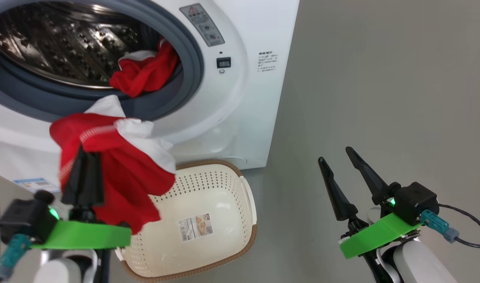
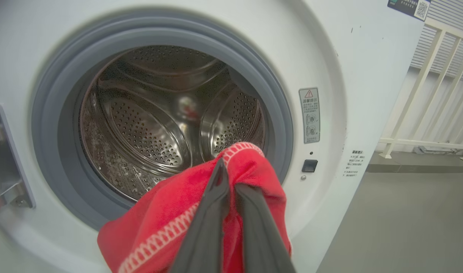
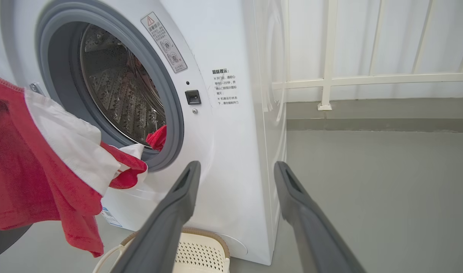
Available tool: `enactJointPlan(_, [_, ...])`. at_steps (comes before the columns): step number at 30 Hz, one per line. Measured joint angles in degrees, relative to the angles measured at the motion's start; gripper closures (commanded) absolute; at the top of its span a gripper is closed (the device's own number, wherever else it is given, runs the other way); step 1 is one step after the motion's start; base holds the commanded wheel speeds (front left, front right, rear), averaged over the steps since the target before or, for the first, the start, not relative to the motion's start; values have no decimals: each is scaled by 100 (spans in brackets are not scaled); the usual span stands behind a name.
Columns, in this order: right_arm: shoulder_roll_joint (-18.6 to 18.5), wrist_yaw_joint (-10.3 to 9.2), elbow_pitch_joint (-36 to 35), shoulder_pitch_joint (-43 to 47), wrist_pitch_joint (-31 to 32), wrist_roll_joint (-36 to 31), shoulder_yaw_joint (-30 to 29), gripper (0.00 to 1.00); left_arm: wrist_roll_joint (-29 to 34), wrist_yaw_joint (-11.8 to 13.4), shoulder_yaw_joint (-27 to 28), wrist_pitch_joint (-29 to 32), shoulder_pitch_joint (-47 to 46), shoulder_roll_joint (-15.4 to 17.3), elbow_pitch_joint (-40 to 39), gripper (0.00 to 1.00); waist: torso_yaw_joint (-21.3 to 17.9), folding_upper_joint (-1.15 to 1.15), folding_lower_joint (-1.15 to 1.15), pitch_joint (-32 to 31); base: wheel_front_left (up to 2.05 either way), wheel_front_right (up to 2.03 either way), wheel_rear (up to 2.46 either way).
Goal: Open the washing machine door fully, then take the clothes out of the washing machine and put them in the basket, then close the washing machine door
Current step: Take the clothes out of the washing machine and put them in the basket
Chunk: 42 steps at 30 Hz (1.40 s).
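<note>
Door stage judged done: the washer point(image 1: 259, 98) mouth is unobstructed. The left gripper point(image 1: 84, 163) is clamped on a red garment point(image 1: 122, 177), held outside the mouth. The basket point(image 1: 212, 181) lies below the gripper and to its right, with nothing deposited in it. A second garment point(image 1: 145, 72) lies on the gasket lip, beyond the gripper. The right gripper point(image 1: 335, 154) is spread wide and holds nothing.

Outstanding: drop, second retrieval, door closing.

The basket interior is given by the head view. The drum depth, apparently bare, and a hinge bracket point(image 2: 3, 163) are given by the left wrist view. A dark arc low in the right wrist view is possibly the door point(image 3: 3, 242).
</note>
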Motion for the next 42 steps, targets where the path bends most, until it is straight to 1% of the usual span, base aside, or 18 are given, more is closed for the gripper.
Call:
enactJointPlan(6, [2, 0, 9, -2, 0, 0, 36, 0, -23, 133, -319, -11, 146, -22, 512, 100, -8, 0, 0, 202, 0, 0, 0])
enactJointPlan(12, [-1, 0, 20, -28, 0, -1, 103, 0, -7, 133, -472, -68, 43, -16, 1572, 100, -19, 0, 0, 420, 0, 0, 0])
enactJointPlan(21, [-2, 0, 90, -174, 0, 8, 201, 0, -115, 121, -575, -112, -877, -24, 3367, 100, -87, 0, 0, 786, 0, 0, 0])
enactJointPlan(26, [-5, 0, 131, -285, 0, 51, 264, 0, -487, 59, -517, -55, -1405, -54, 4412, 100, -162, 0, 0, 997, 0, 0, 0])
enactJointPlan(32, [-10, 0, 156, -453, 0, 75, 320, 0, -690, -86, -561, 245, -2087, -66, 5517, 100, -255, 0, 0, 1295, 0, 0, 0])
enactJointPlan(35, [-8, 0, 159, -558, 0, 85, 353, 0, -703, -91, -592, 468, -2396, -49, 5995, 100, -310, 0, 0, 1449, 0, 0, 0])
enactJointPlan(36, [-5, 0, 170, -564, 0, 85, 335, 0, -727, -125, -598, 560, -2494, -49, 6141, 100, -327, 0, 0, 1499, 0, 0, 0])
enactJointPlan(40, [10, 0, 241, -625, 0, 58, 196, 0, -762, -127, -604, 764, -2842, -37, 6616, 100, -386, 0, 0, 1688, 0, 0, 0])
enactJointPlan(42, [49, 0, 287, -644, 0, 44, 197, 0, -848, -129, -591, 1003, -2970, -38, 6818, 100, -410, 0, 0, 1764, 0, 0, 0])
